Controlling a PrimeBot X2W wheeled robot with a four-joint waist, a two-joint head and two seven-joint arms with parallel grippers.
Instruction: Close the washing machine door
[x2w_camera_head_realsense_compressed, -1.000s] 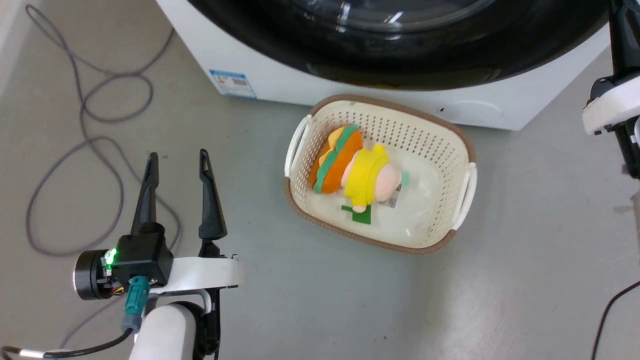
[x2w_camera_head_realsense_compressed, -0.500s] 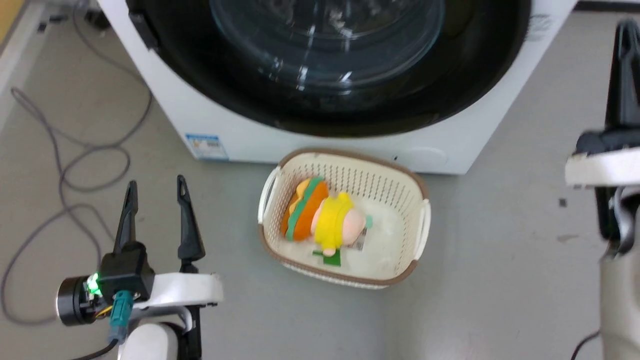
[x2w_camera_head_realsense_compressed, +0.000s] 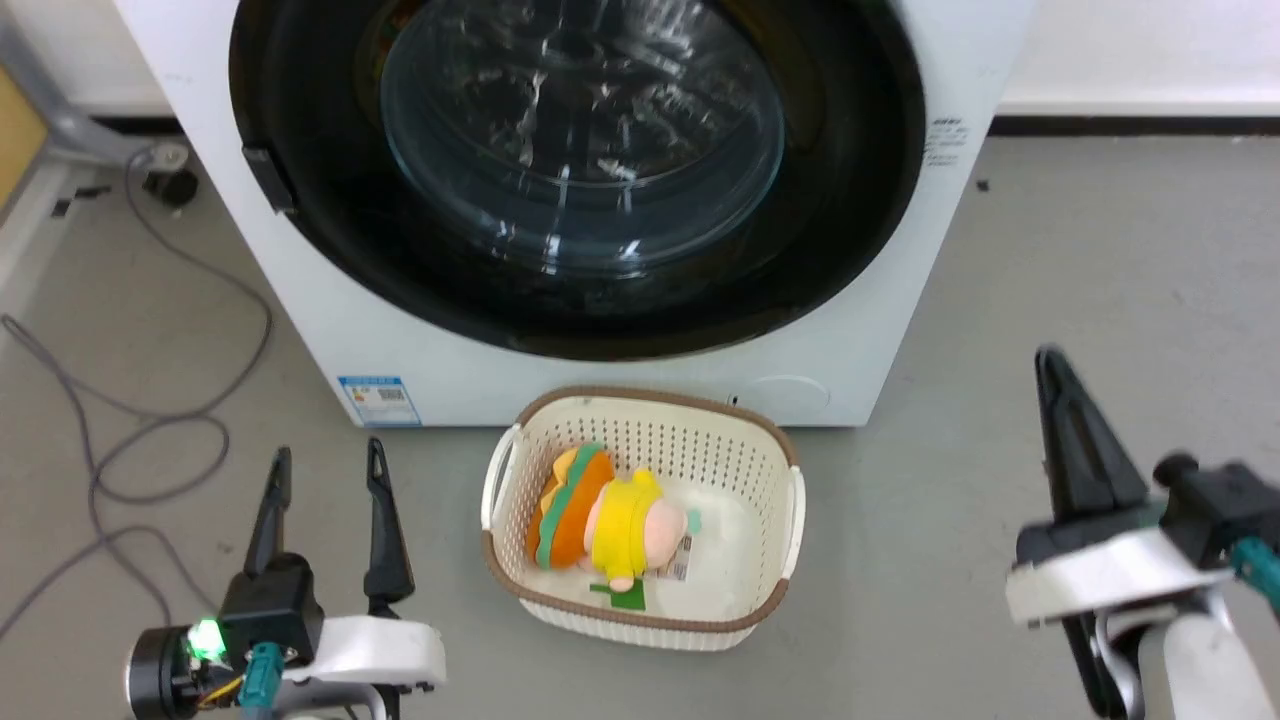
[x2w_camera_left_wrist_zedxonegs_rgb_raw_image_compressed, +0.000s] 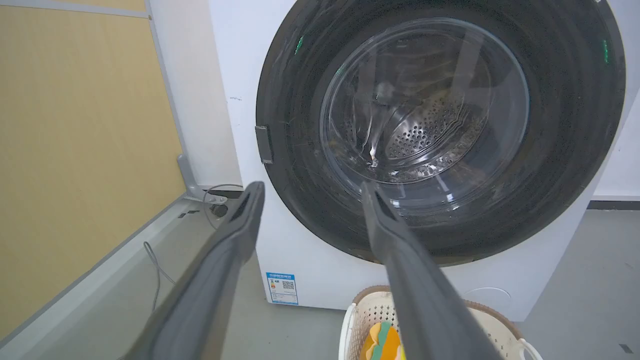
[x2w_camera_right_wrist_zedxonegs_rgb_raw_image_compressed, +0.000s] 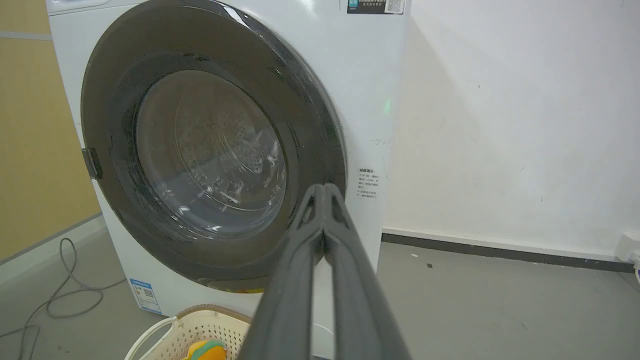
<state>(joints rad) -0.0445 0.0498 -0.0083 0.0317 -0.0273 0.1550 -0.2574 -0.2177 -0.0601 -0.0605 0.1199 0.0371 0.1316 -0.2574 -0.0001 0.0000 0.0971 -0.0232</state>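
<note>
The white washing machine (x2w_camera_head_realsense_compressed: 300, 330) stands ahead of me. Its round black washing machine door (x2w_camera_head_realsense_compressed: 840, 200) lies flat against the front, and the steel drum shows through the domed glass. The door (x2w_camera_left_wrist_zedxonegs_rgb_raw_image_compressed: 440, 130) shows in the left wrist view beyond my left gripper (x2w_camera_left_wrist_zedxonegs_rgb_raw_image_compressed: 311, 187). That gripper (x2w_camera_head_realsense_compressed: 328, 458) is open and empty, low at the left, well short of the machine. My right gripper (x2w_camera_head_realsense_compressed: 1050, 365) hangs at the lower right, clear of the machine. In the right wrist view its fingers (x2w_camera_right_wrist_zedxonegs_rgb_raw_image_compressed: 324, 187) meet at the tips, shut on nothing, with the door (x2w_camera_right_wrist_zedxonegs_rgb_raw_image_compressed: 210, 150) behind them.
A cream laundry basket (x2w_camera_head_realsense_compressed: 650, 440) sits on the grey floor just in front of the machine, between my grippers, with a burger-shaped plush toy (x2w_camera_head_realsense_compressed: 600, 515) inside. A grey cable (x2w_camera_head_realsense_compressed: 150, 418) loops over the floor at the left. A white wall (x2w_camera_right_wrist_zedxonegs_rgb_raw_image_compressed: 500, 125) stands right of the machine.
The head camera has pulled back and tilted up, so most of the door now shows. My right gripper has risen a little and now shows at the lower right. The left gripper stays open.
</note>
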